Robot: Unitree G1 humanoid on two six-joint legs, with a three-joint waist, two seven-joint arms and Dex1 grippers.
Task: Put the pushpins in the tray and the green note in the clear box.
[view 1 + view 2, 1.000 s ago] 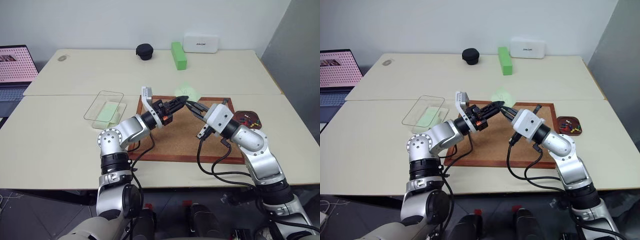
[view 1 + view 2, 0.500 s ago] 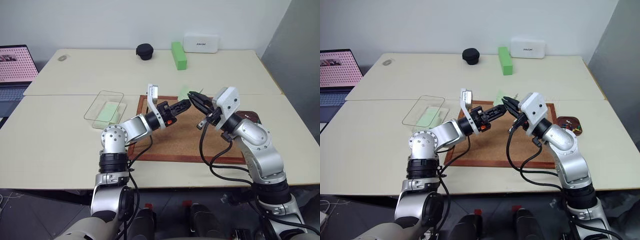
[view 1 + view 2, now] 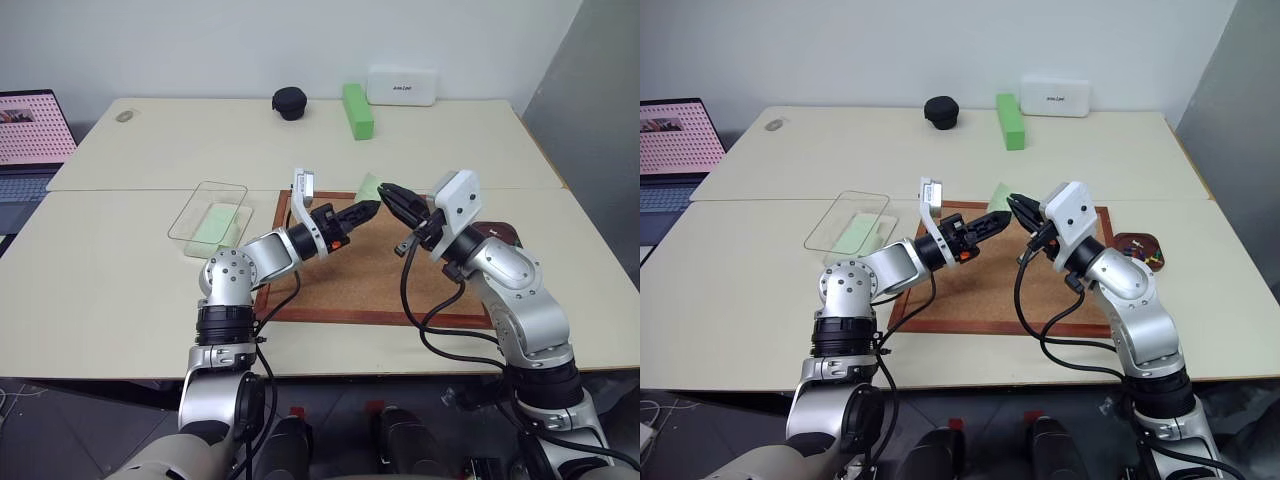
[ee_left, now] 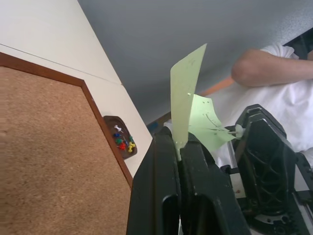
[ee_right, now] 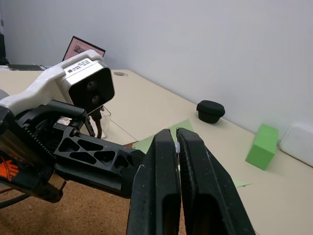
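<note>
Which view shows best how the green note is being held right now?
The left wrist view: the green note stands pinched between the left gripper's shut fingers, its second leaf reaching to the right gripper. In the eye views it is a small pale slip between the two gripper tips above the corkboard. The right wrist view shows green edges behind the right gripper.

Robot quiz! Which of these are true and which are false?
1. The left gripper pinches the pale green paper note. True.
2. The small dark reddish-brown tray holds coloured pushpins. True.
3. The clear plastic box sits on the wood-framed corkboard. False: it sits on the table, beside the board.
4. The right gripper is wide open. False: it is shut.
5. The bright green block lies in the clear box. False: it is at the table's far side.
</note>
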